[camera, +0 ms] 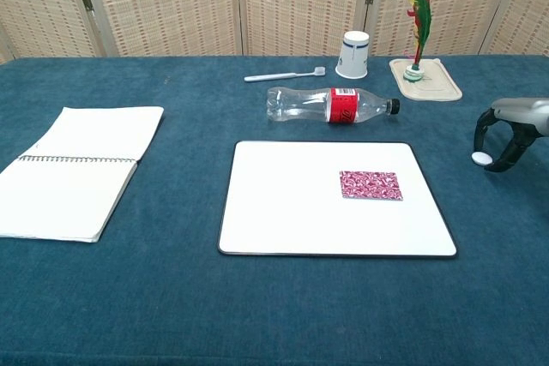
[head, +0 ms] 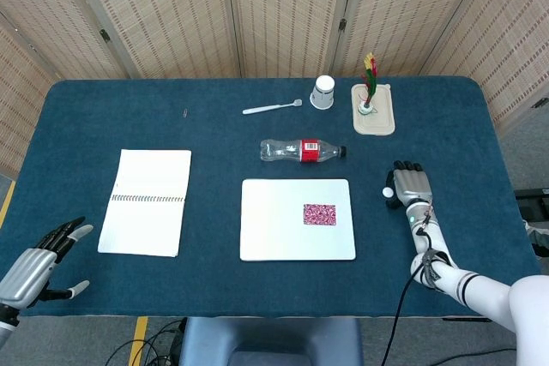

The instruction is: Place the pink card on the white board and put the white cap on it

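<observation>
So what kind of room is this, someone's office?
More likely a test or demo setup than an office: a blue-covered table ringed by woven folding screens, with unrelated items laid out, such as a bottle, toothbrush and notebook.

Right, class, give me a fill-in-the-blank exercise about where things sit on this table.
1. The pink card lies on the white ____.
2. The bottle lies on its ____ behind the board.
3. The white cap sits on the table under the ____ robot hand.
4. The open notebook lies to the board's ____.

Missing words: board; side; right; left
</observation>
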